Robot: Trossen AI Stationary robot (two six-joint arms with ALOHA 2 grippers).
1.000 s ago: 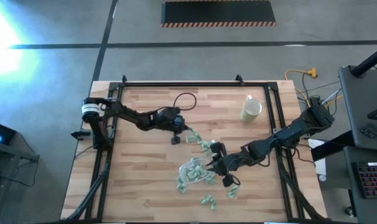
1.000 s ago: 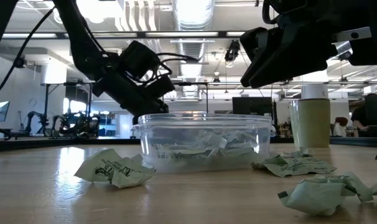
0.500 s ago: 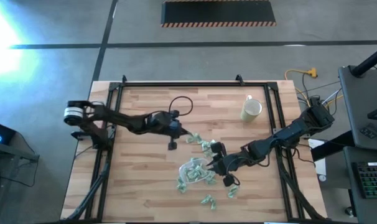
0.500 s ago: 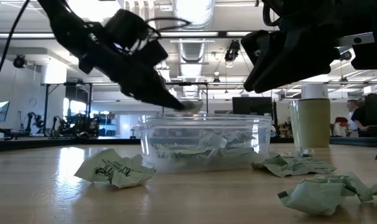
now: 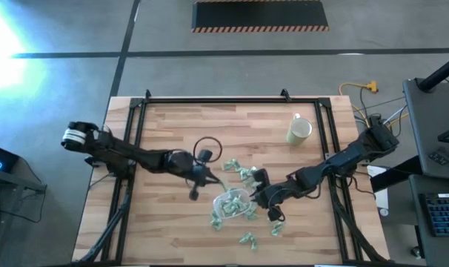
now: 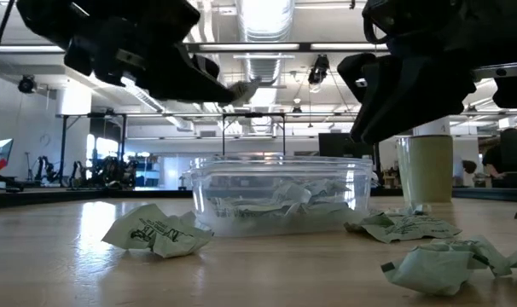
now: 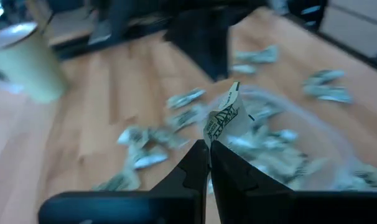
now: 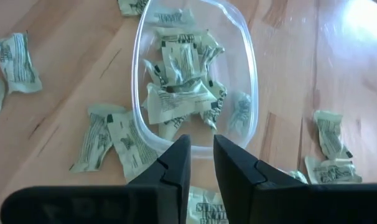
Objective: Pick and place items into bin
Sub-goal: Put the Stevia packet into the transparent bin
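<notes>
left gripper: the left gripper (image 7: 208,144) has its fingers pressed together on one pale-green wrapped piece (image 7: 224,118), pinched by its lower edge so the piece stands up above the fingertips.
left gripper, low view: the left gripper (image 6: 229,92) hangs above the bin's rim on its left side, clear of the plastic, with the wrapped piece (image 6: 244,88) sticking out of its tip.
left gripper, high view: the left gripper (image 5: 214,180) sits just beside the bin's upper-left edge, at the end of the arm that reaches in from the table's left side.
right gripper: the right gripper (image 8: 201,149) has its fingers a little apart with nothing seen between them; it hangs over the near rim of the bin, looking down into it.
right gripper, high view: the right gripper (image 5: 252,199) lies at the bin's right edge.
bin: the clear oval bin (image 8: 241,56) stands on the wooden table (image 5: 165,126), between the two grippers; several items (image 8: 182,81) already lie heaped inside it.
bin, low view: the bin (image 6: 280,194) stands below both grippers, wrapped pieces showing through its wall.
loose items: more wrapped pieces (image 8: 111,142) lie on the wood touching or just beside the bin's wall near the right gripper, others (image 8: 330,149) lie off to its far side, and one (image 6: 158,232) lies in front of the bin.
mug: a cream mug (image 5: 299,130) stands well apart from both grippers, toward the table's far right corner.
</notes>
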